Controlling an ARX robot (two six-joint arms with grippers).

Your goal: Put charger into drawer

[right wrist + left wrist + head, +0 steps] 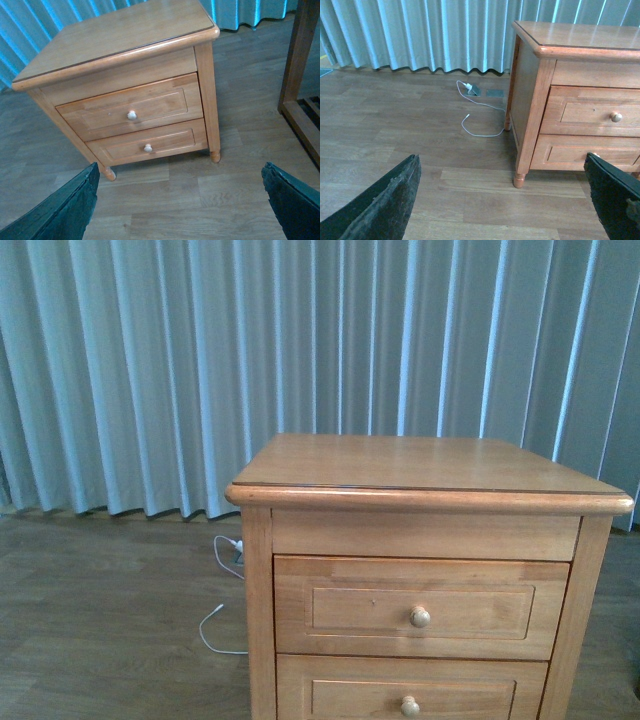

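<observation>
The charger shows in the front view and in the left wrist view. The drawer (350,610) is the upper one of a light-wood nightstand (420,465), and it is shut, with a round knob (420,617). It also shows in the left wrist view (580,112) and in the right wrist view (155,105). My left gripper (502,170) hangs open above the wooden floor, off to the nightstand's left front corner, holding nothing. My right gripper (180,167) is open too, over the floor in front of the nightstand, with nothing between its fingers. Neither arm shows in the front view.
A lower drawer (360,695) sits shut under the upper one. The charger's thin white cable (480,132) with a white plug (468,86) lies on the floor left of the nightstand. Blue-grey curtains (200,360) hang behind. A dark wooden frame (300,75) stands right of the nightstand.
</observation>
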